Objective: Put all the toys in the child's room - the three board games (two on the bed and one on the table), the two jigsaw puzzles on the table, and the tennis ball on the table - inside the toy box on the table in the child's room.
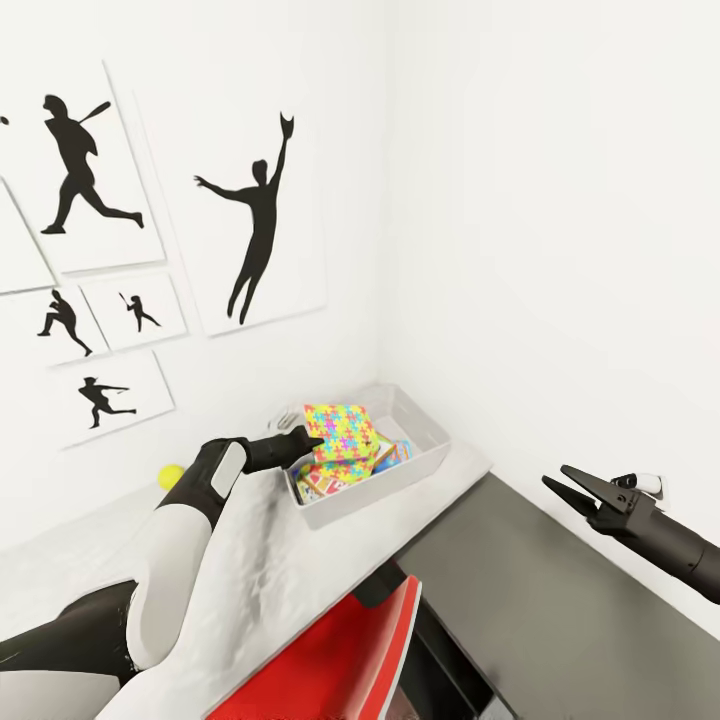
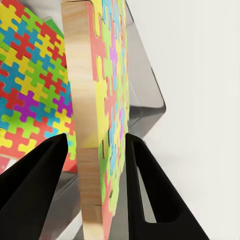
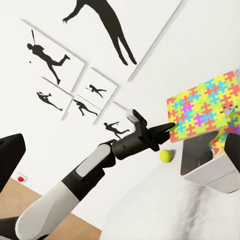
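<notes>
Jaws of the left gripper stand on either side of a jigsaw, clamped on its near edge; the left wrist view shows the sheet edge-on, its plain wood-coloured backing toward one finger and its coloured pieces toward the other. In the head view the same gripper holds this jigsaw tilted above the near end of the toy box, the sheet's lower edge just over the contents. The right wrist view shows the jigsaw face-on, raised above the box.

Inside the box, under the held sheet, lies a second jigsaw, flat. Beside and beneath it, printed game covers show at the near corner, and a blue cover shows at the far side.

The box stands on the pale table, near the corner where the two white walls meet. The tennis ball rests on the table against the wall, well apart from the box and behind the left forearm; it appears also in the right wrist view.

Jaws of the right gripper stand apart, holding nothing, over the dark-topped cabinet beside the table. A red chair back stands at the table's near edge. Silhouette prints of ball players hang on the wall above the table.
</notes>
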Robot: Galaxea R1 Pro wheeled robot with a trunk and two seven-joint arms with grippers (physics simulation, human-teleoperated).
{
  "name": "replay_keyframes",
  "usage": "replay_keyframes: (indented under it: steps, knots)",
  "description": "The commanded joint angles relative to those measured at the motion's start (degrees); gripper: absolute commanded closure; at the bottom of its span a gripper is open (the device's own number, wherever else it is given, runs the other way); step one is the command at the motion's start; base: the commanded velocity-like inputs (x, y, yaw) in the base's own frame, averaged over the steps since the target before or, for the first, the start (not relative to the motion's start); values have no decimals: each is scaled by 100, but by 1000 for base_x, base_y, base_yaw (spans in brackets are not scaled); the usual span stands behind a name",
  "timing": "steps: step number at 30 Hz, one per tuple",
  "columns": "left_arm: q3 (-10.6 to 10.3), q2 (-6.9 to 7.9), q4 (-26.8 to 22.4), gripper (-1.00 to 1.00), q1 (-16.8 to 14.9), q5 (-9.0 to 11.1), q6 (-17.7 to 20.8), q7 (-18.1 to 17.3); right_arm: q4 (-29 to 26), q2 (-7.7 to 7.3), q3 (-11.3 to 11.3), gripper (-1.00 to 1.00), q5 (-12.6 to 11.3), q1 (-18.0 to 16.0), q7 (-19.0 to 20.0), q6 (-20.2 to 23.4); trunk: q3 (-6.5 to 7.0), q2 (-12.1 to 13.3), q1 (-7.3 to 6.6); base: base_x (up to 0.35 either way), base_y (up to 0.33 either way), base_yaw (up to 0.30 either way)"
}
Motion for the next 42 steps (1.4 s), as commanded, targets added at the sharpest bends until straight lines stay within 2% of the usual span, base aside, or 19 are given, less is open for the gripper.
replay_keyframes:
  steps: [1, 42]
  knots:
    - [43, -7, -1, 100, -7, -6, 35, -20, 1, -1, -4, -100, -3, -6, 12, 27, -22, -13, 3, 0, 0, 0]
    - [45, -1, -145, 100, -25, -7, 21, -70, 67, 30, -4, -100, 45, -5, 5, -29, -409, -13, 3, 0, 0, 0]
